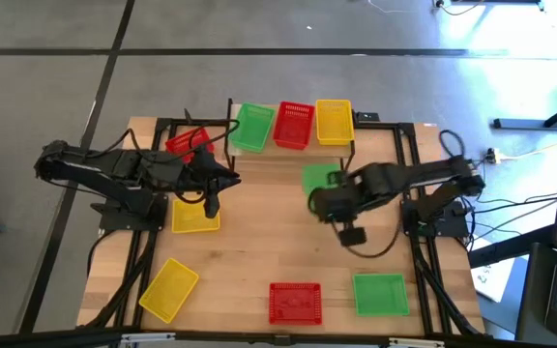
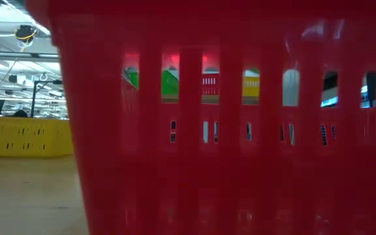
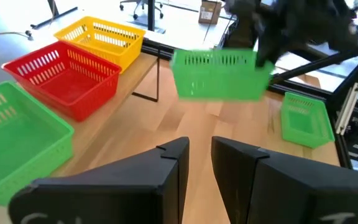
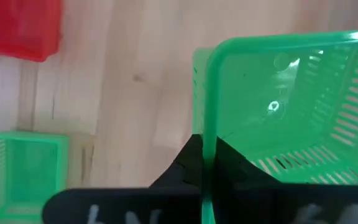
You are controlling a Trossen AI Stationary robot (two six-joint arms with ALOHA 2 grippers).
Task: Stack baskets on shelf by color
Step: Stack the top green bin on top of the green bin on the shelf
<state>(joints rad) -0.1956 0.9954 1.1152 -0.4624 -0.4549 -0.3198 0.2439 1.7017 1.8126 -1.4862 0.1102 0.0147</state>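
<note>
On the shelf [image 3: 143, 57] at the table's far edge, a green basket [image 1: 252, 126], a red one [image 1: 294, 124] and a yellow one [image 1: 334, 121] rest side by side on their bottoms. My right gripper [image 1: 329, 193] is shut on another green basket [image 3: 219, 74], held in the air in front of the shelf. My left gripper [image 3: 199, 163] hovers left of centre, pointing toward the right arm, open by a narrow gap with nothing between its fingers. More baskets lie on the table: red [image 1: 187, 143], yellow [image 1: 194, 215], yellow [image 1: 169, 288], red [image 1: 295, 302], green [image 1: 380, 294]. My right gripper holds the green basket by the rim of one side wall [image 4: 209, 124], one finger inside the basket and one outside. The fingers [image 4: 185, 165] come from above, pointing down. The basket hangs lifted clear of the table, below the gripper.
The red basket at the near edge stands right in front of the low camera [image 2: 227, 130] and fills most of that view; a yellow basket [image 2: 25, 137] shows beside it. Bare wood lies in the table's middle [image 1: 269, 232]. Black frame rails [image 1: 419, 280] run along both sides.
</note>
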